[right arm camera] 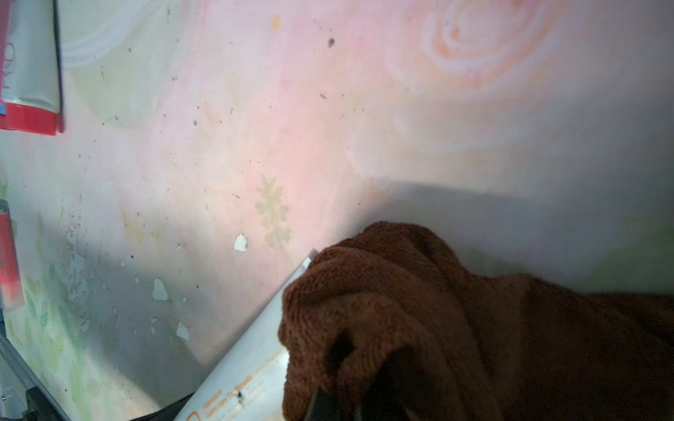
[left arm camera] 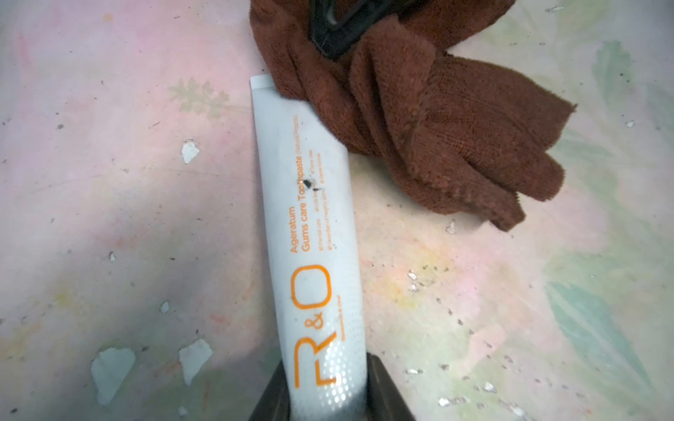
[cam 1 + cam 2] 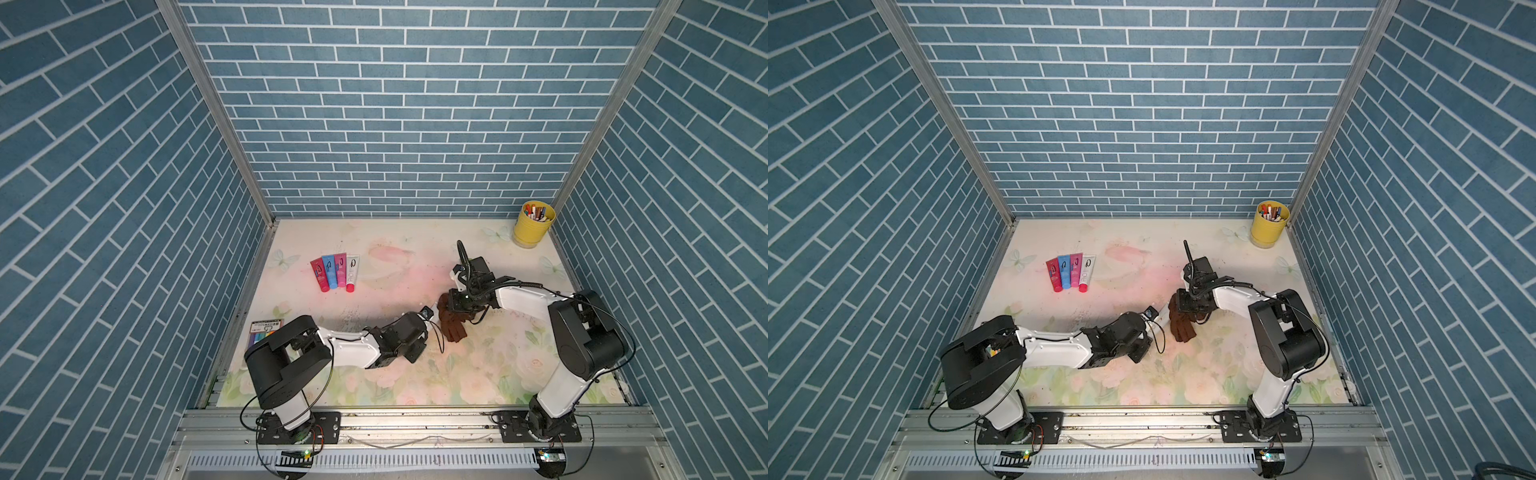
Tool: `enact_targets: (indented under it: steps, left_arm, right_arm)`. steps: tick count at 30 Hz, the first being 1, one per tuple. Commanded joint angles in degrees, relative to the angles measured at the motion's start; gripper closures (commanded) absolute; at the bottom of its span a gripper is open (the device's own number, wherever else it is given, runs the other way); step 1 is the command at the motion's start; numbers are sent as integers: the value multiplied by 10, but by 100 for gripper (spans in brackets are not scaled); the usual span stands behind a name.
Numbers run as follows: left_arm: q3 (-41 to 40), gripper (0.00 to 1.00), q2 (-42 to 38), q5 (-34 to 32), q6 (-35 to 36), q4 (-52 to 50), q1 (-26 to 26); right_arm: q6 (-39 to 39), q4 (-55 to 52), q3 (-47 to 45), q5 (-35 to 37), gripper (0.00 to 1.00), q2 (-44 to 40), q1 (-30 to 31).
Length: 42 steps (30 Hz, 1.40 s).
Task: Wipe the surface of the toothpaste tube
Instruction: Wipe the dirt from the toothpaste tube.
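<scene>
The toothpaste tube [image 2: 310, 226] is held by the left gripper [image 2: 328, 395] over the bench [image 2: 109, 189]. A brown cloth [image 2: 437, 138], clenched in the right gripper [image 3: 449, 306], touches its crimped end. It is judged light, soft, slippery: the stiffer cap end is preferred.

free: table centre [image 3: 399, 266] | blocked: tube row [image 3: 336, 272] (far left), pen cup [image 3: 532, 224]

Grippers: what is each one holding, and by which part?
Left gripper clamps the toothpaste tube at its round end, opposite the crimp. Right gripper pinches the brown cloth by a bunched fold.
</scene>
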Motion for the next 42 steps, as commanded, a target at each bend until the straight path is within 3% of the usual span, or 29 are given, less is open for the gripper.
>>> enact_targets:
  steps: [1,12,20,24,30,34,42]
  left_arm:
    - [0,100,17,52,16,-18,-14]
    - [1,100,19,56,19,-15,-15]
    - [3,100,22,53,19,-16,-16]
    - [-6,100,11,50,16,-11,-15]
    - [-19,100,-6,41,10,-6,-16]
    - [-29,100,-18,42,8,-2,-15]
    - [-25,100,-13,43,7,-3,-16]
  right_arm:
    - [-22,-12,-3,11,99,13,13]
    - [49,87,-110,-56,99,26,134]
    - [67,95,-143,-112,100,-2,172]
    - [66,88,-162,-65,100,0,153]
    - [60,81,-195,6,100,-24,22]
    - [48,48,-189,64,100,-76,-23]
    - [37,57,-174,-11,100,-93,-1]
